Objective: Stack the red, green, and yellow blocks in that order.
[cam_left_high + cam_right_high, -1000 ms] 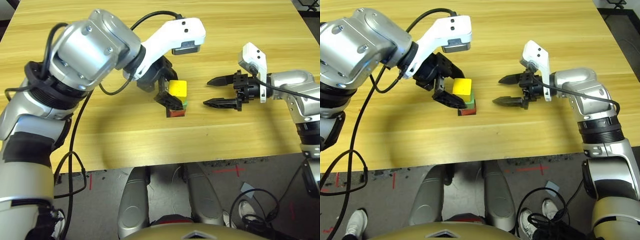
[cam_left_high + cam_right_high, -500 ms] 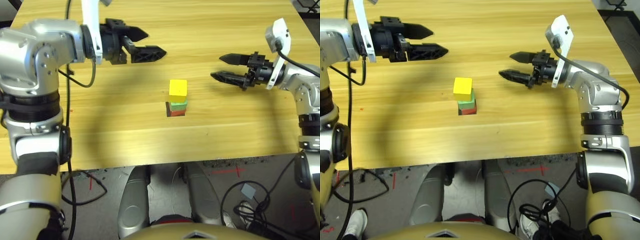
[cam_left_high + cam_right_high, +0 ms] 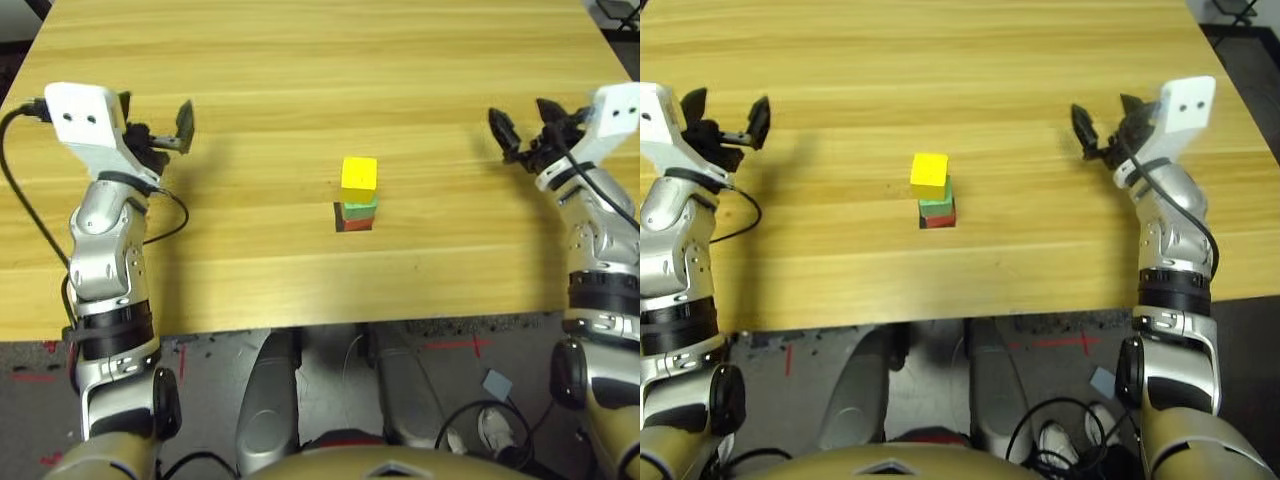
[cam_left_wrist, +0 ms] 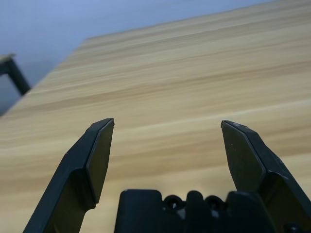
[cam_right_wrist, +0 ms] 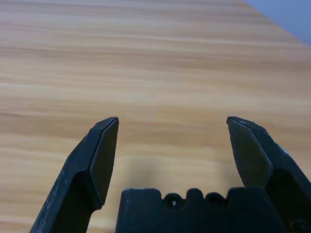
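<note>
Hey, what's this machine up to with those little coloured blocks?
The robot has a small tower standing on the table: the red block at the bottom, the green block on it and the yellow block on top. Nothing is touching the tower. The left gripper and the right gripper are both open and empty, held well out to either side. The stack looks complete, so the job seems to be done.
</note>
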